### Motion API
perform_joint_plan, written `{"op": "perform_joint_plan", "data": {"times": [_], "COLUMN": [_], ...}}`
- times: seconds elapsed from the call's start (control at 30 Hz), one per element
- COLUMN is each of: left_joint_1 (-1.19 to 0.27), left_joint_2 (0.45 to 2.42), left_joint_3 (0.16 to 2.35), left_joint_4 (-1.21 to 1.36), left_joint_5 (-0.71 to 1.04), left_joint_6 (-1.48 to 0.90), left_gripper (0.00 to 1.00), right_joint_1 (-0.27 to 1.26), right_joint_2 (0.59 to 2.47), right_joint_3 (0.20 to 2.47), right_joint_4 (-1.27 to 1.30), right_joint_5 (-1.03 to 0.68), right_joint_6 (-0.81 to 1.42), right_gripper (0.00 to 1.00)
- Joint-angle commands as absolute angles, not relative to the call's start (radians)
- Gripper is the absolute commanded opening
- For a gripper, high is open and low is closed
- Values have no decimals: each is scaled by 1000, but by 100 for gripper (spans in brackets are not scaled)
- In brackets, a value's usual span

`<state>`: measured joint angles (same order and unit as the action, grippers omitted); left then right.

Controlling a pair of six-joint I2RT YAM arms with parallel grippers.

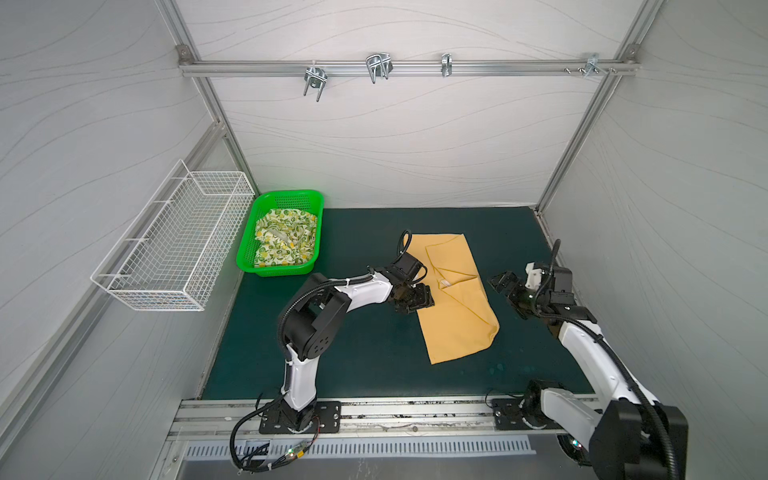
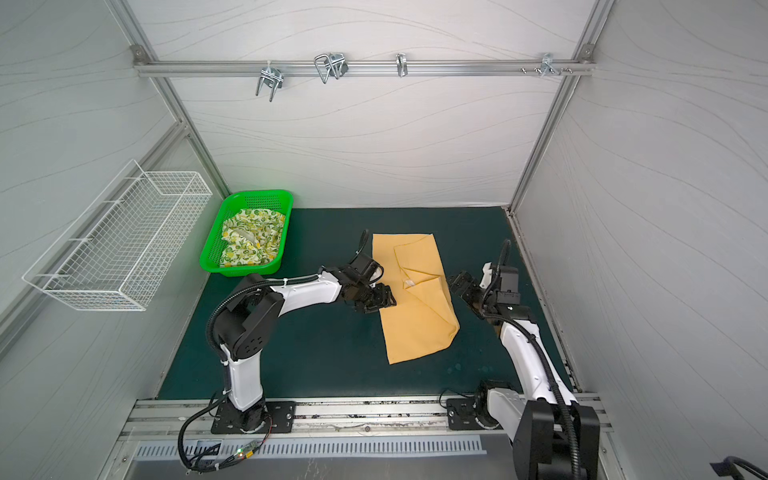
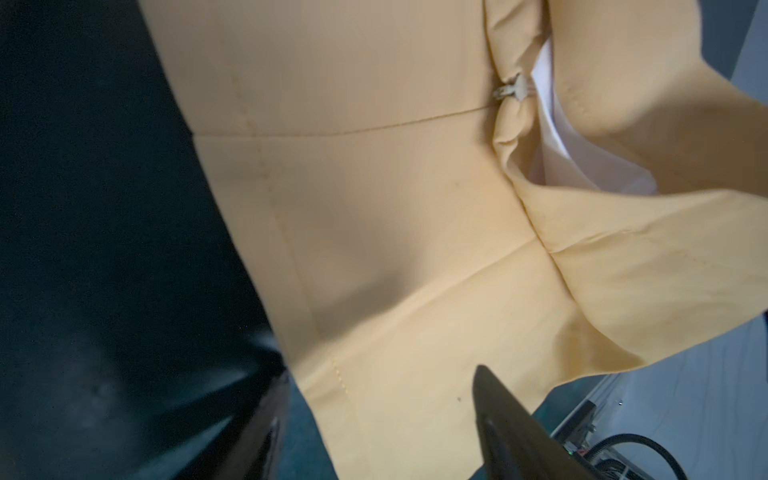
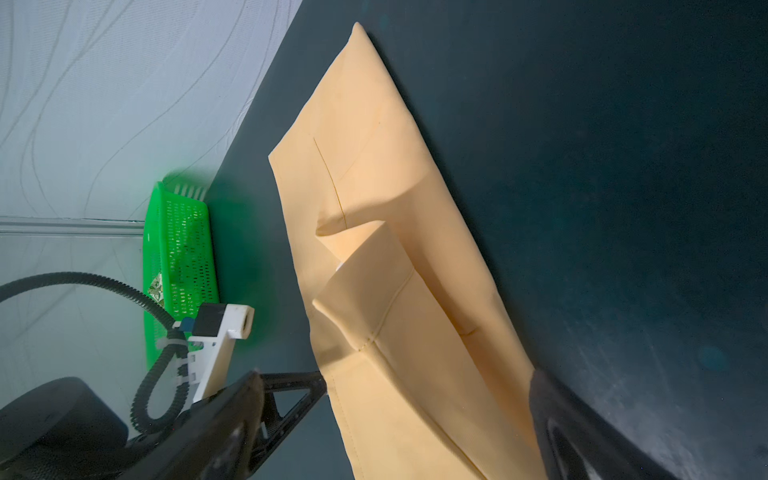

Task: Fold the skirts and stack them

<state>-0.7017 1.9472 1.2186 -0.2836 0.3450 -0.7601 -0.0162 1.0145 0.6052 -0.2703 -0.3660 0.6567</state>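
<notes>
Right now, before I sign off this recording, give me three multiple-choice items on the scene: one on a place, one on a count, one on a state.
1. The lemon-print skirt lies:
A) in the green basket
B) on the mat
C) in the right gripper

2. Skirts on the mat:
A) none
B) one
C) two

3. The right gripper is:
A) shut on the yellow skirt
B) shut on the basket's rim
C) open

Key:
1 A: both top views show the printed cloth inside the basket.
2 B: only the yellow skirt lies on the mat.
3 C: the right wrist view shows its fingers spread wide apart.
</notes>
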Motion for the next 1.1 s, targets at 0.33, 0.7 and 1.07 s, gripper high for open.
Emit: {"op": "perform_joint_plan", "data": {"times": [0.33,0.7,1.07], "left_joint_1": [-707,-706,-684], "left_joint_2": [2080,2079,2067], "left_joint_3": [1248,1255,1244], "left_joint_4": [-324,-321,-307], "left_joint_5": [316,324,348], "left_joint_6": [-757,-757,-760], "left_gripper": [23,10,1], "right_joint_1": [241,272,273], "right_joint_2": [1115,1301,1380], "right_joint_3": [746,757,797], "right_joint_4": [-325,-278,-239], "right_joint_5": [-154,-113,-153], "right_joint_6": [497,441,465], "right_gripper": [99,68,10]}}
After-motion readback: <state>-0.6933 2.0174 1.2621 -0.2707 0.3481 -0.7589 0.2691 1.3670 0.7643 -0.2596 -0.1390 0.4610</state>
